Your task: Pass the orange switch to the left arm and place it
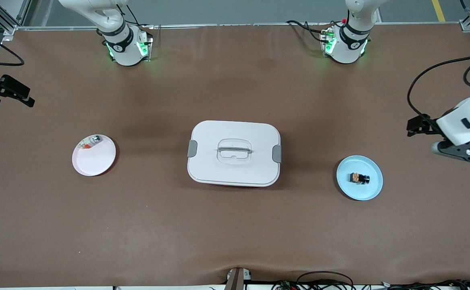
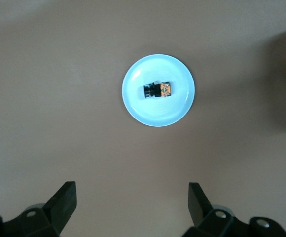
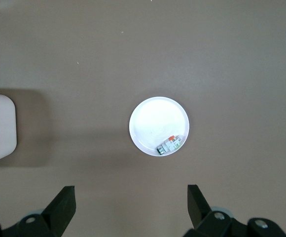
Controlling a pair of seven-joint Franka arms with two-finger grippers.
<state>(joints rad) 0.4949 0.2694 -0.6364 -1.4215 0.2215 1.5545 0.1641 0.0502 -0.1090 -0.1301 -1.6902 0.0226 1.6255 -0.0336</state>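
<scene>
The orange switch (image 1: 359, 177), a tiny black block with an orange end, lies on a light blue plate (image 1: 374, 187) toward the left arm's end of the table. It also shows in the left wrist view (image 2: 158, 90), on that plate (image 2: 158, 112). The white box (image 1: 233, 153) with grey latches stands at mid-table. My left gripper (image 1: 417, 125) hangs open and empty over the table at the left arm's end, off the blue plate; its wrist view shows it (image 2: 130, 197). My right gripper (image 1: 15, 93) hangs open and empty over the right arm's end (image 3: 130, 197).
A pale pink plate (image 1: 94, 161) toward the right arm's end holds a small green-grey-red item (image 1: 91, 141); both show in the right wrist view, the plate (image 3: 155, 121) and the item (image 3: 169, 144). A corner of the box (image 3: 0, 128) shows there too. Cables lie along the table's near edge.
</scene>
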